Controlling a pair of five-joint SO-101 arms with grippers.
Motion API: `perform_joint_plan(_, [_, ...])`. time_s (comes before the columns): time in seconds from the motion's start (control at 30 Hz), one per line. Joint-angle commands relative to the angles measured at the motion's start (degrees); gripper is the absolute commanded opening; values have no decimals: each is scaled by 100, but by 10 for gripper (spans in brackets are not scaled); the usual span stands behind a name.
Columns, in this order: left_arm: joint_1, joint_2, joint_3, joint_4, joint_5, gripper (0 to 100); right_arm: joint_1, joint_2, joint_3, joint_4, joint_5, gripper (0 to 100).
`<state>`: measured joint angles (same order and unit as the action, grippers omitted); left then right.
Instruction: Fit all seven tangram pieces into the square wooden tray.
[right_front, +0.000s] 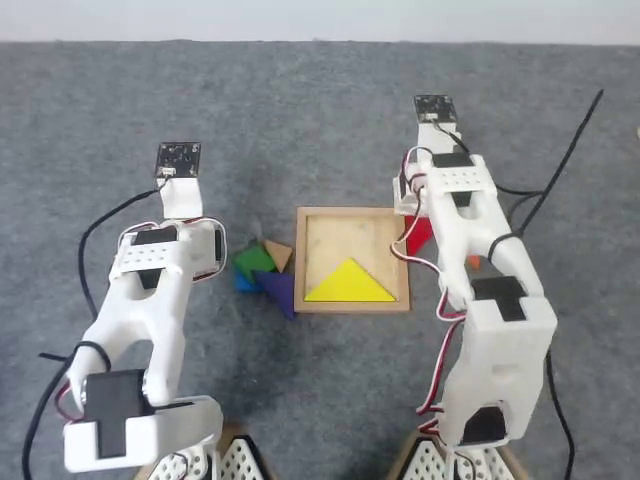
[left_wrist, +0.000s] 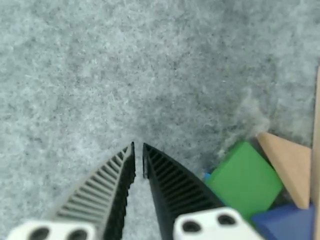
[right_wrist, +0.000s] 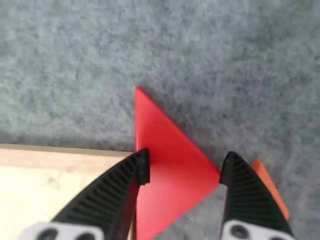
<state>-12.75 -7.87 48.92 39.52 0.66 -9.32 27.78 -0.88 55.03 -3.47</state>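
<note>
The square wooden tray (right_front: 352, 222) lies between the arms and holds a yellow triangle (right_front: 348, 283). Green (right_front: 254, 259), tan (right_front: 279, 253), blue (right_front: 244, 284) and purple (right_front: 279, 291) pieces are bunched against its left side. My left gripper (left_wrist: 138, 148) is shut and empty over bare carpet, beside the green square (left_wrist: 244, 180), tan triangle (left_wrist: 288, 161) and blue piece (left_wrist: 283, 223). My right gripper (right_wrist: 186, 166) is open, one finger on each side of a red triangle (right_wrist: 167, 167) lying just outside the tray's edge (right_wrist: 55, 175). A small orange piece (right_wrist: 270, 188) lies close by.
Grey carpet covers the table. The red triangle (right_front: 419, 236) and orange piece (right_front: 472, 262) lie right of the tray, partly under the right arm (right_front: 470, 230). Black cables trail off both arms. Open carpet stretches behind the tray and to the far left.
</note>
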Motion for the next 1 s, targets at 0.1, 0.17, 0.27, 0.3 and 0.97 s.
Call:
perform_joint_plan(0.1, [-9, -18, -40, -123, -53, 29, -31, 426, -756, 1042, -44, 242])
perform_joint_plan(0.17, [-18, -18, -40, -123, -53, 29, -66, 567, -923, 1490, 246, 242])
perform_joint_plan(0.27, [-18, -18, -40, -123, -53, 29, -224, 620, -958, 1754, 589, 242])
perform_joint_plan(0.3, [-18, -18, -40, -123, -53, 29, -242, 620, -958, 1754, 589, 242])
perform_joint_plan(0.97, [-9, -18, -48, -123, -53, 29, 365, -664, 651, 1490, 941, 241])
